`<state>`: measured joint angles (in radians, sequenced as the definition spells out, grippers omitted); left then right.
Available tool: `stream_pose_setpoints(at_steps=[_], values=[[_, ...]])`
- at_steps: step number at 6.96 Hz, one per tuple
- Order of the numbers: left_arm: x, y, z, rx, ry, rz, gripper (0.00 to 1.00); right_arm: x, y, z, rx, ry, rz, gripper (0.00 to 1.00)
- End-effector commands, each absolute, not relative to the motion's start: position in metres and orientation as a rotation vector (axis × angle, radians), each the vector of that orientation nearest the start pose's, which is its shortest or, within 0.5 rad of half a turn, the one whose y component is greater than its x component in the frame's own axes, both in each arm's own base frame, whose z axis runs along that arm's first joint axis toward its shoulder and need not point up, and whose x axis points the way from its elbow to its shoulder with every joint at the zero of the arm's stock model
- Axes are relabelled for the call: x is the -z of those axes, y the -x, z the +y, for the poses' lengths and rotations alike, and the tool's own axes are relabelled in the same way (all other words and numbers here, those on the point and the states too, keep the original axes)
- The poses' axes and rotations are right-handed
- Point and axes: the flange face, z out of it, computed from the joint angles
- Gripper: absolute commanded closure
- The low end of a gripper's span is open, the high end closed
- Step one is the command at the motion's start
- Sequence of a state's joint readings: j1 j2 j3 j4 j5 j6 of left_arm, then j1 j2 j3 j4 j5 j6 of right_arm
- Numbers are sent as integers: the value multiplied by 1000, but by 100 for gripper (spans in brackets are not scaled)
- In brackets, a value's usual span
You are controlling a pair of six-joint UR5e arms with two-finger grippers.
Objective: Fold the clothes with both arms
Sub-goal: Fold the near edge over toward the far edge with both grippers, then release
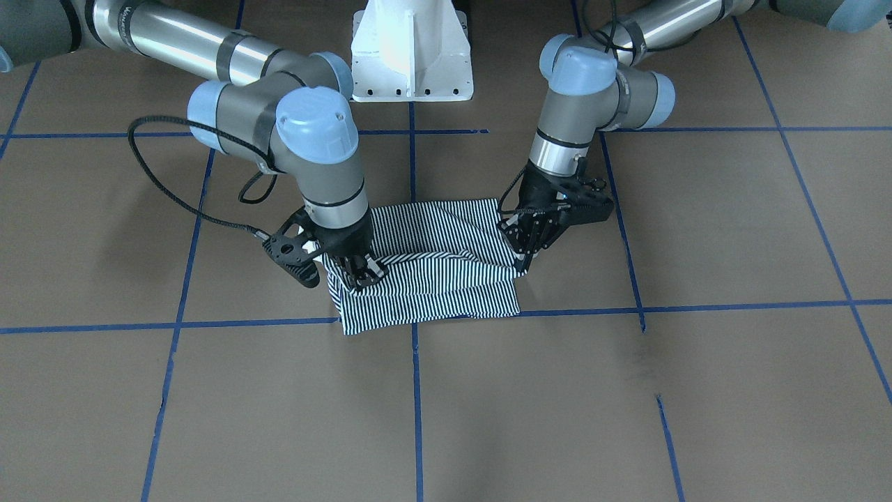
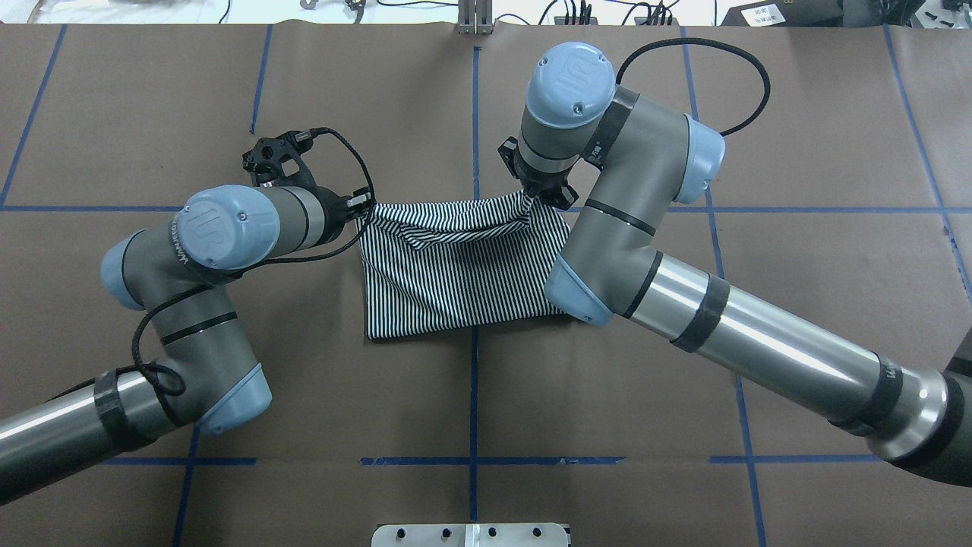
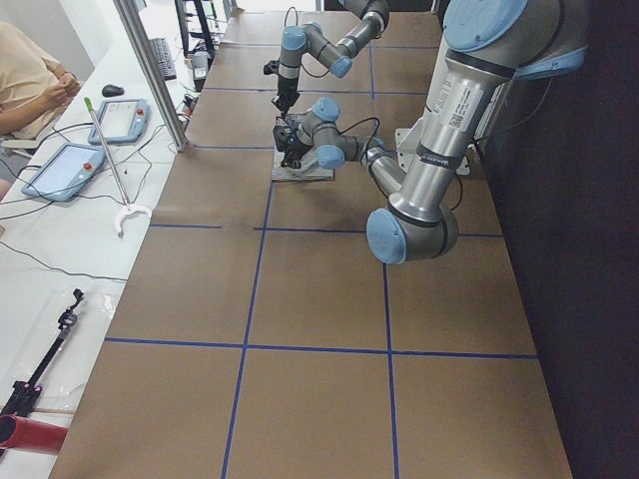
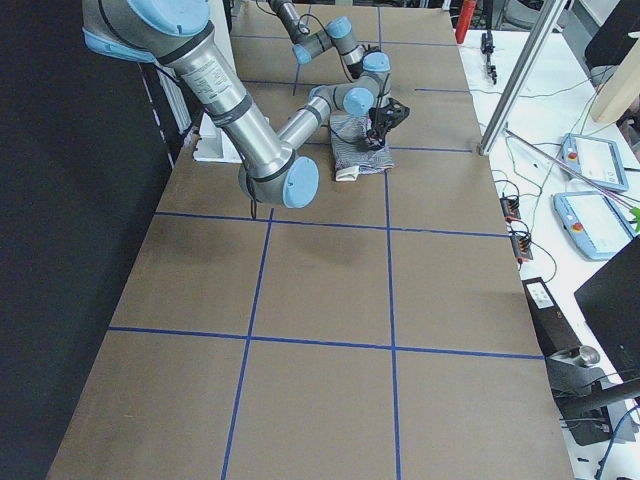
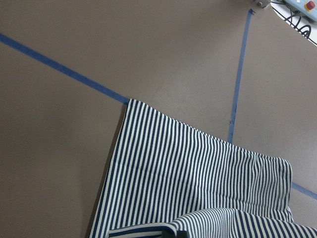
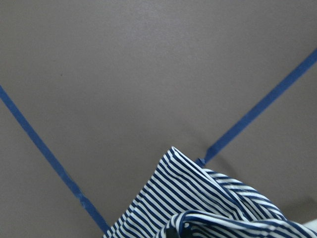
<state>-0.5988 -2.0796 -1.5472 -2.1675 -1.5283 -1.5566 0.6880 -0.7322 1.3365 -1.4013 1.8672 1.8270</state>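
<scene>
The clothes are one navy-and-white striped shirt [image 1: 432, 289] [image 2: 456, 281], lying folded into a rough rectangle at the table's middle. The edge farthest from the robot's base is raised off the table at both corners and sags between them. My left gripper [image 1: 521, 262] [image 2: 363, 216] is shut on one raised corner, my right gripper [image 1: 360, 272] [image 2: 529, 200] on the other. Both arms lean in over the shirt from its two sides. The left wrist view shows striped cloth [image 5: 188, 178] spread flat below a lifted fold. The right wrist view shows a bunched corner [image 6: 198, 208].
The white pedestal base [image 1: 411, 63] [image 2: 471, 534] stands on the robot's side of the shirt. Blue tape lines [image 1: 414, 390] grid the brown table. Control tablets [image 3: 65, 170] are at a side bench beyond the table's edge.
</scene>
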Motion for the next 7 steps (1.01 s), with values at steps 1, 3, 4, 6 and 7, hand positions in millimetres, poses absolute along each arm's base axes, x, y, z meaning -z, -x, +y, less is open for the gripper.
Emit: stream_pose_setpoints(at_steps=[1, 3, 4, 6, 7], values=[[-339, -496, -564, 538, -455, 1044, 50, -248, 530, -638, -726, 72, -860, 0], [-315, -489, -561, 532, -467, 1087, 45, -231, 515, -644, -714, 100, -899, 0], [-293, -480, -555, 528, -479, 1124, 46, -224, 508, -643, -707, 113, -918, 0], [-259, -478, -528, 457, -383, 1195, 100, -223, 498, -615, -686, 109, -960, 0], [-259, -499, -513, 410, -313, 1158, 100, -235, 480, -590, -666, 103, -985, 0]])
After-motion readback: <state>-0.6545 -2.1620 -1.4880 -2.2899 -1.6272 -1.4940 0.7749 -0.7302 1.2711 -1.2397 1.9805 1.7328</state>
